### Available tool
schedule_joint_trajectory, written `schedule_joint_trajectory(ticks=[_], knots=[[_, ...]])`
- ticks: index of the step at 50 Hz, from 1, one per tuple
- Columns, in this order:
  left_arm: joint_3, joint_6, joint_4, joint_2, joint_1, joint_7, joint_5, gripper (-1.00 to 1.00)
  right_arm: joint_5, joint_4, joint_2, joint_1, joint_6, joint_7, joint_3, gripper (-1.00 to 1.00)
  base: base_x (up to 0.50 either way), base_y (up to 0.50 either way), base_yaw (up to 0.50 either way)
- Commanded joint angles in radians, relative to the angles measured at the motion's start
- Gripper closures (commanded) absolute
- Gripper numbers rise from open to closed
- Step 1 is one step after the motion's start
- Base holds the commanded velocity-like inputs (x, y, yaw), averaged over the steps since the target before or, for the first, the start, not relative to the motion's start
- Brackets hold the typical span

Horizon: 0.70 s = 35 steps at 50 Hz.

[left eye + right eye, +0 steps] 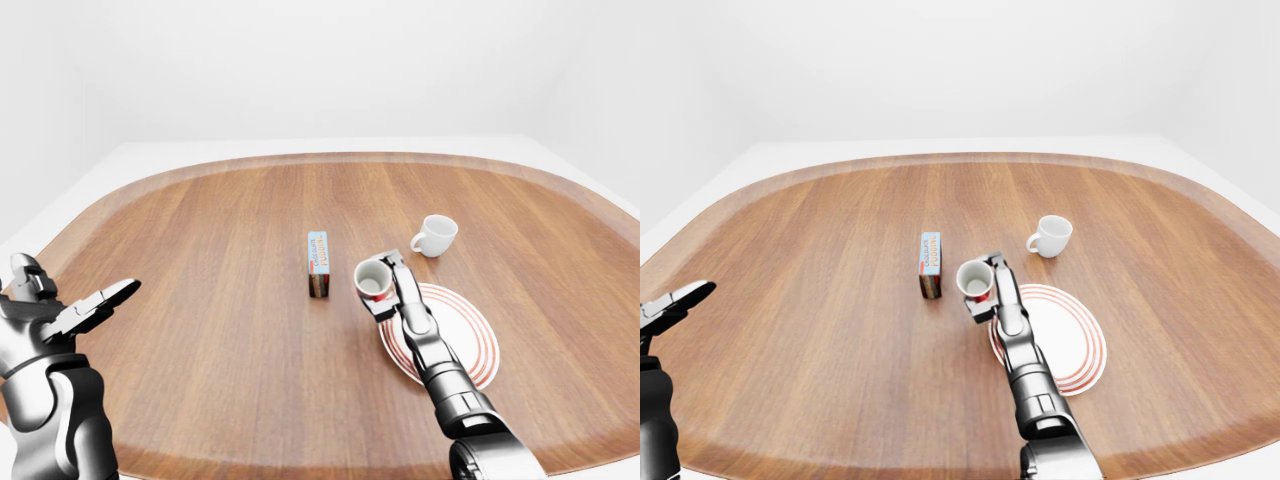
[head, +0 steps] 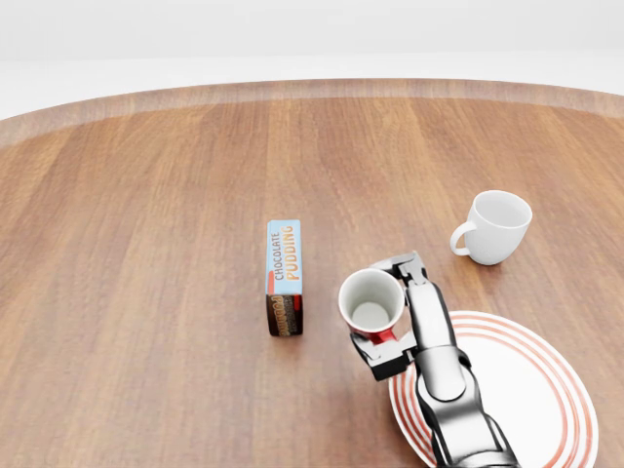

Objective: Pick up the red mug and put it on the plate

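Red mug (image 2: 371, 305) is in your right hand (image 2: 388, 322), fingers closed round its body, and it looks lifted off the bench (image 2: 146, 244), hanging just past the left rim of the plate (image 2: 546, 390) in the head view. So I'd say you're in the carry step: pickup done, placing not yet. The mug is upright, mouth facing up, and you can see straight down into its pale inside.

Next move, as I read it, is a short slide to the right in the head view until the mug sits over the plate's white middle, then straight down and let go. Keep it level, since the rim of the plate looks slightly raised and a tilted mug could catch it.

Your left hand (image 1: 95, 305) is off at the far left of the left-eye view, fingers spread, holding nothing, well apart from everything.

Material stuff: the bench is a big rounded wooden top with a streaky grain and a lighter band along its edge. The plate is round, glossy white with thin red rings near the rim. There's a white mug (image 2: 497, 226) with a curved handle sitting above the plate, and a small chocolate pudding box (image 2: 284, 276) standing on edge just left of the red mug, cardboard by the look of it. Neither is in your path.
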Motion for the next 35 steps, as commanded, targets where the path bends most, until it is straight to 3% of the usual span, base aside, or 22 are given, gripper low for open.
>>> schedule_joint_trajectory(ticks=[1,4,9,35], knots=[[-0.001,0.0,-0.002,-0.001,0.0,0.001,0.003,-1.0,0.129,0.283,-0.224,-0.13,-0.025,-0.263,-0.128,1.0,0.0,0.0,0.0],[-0.003,0.0,0.0,-0.002,0.001,-0.001,0.005,-1.0,0.187,0.428,-0.25,-0.17,-0.025,-0.316,-0.158,1.0,0.0,0.0,0.0],[-0.001,0.0,0.0,-0.002,0.002,-0.002,0.004,-1.0,0.247,0.48,-0.263,-0.174,-0.025,-0.407,-0.162,1.0,0.0,0.0,0.0],[-0.005,0.0,0.002,-0.006,0.003,-0.004,0.009,-1.0,0.323,0.54,-0.269,-0.151,-0.025,-0.387,-0.164,1.0,0.0,0.0,0.0]])
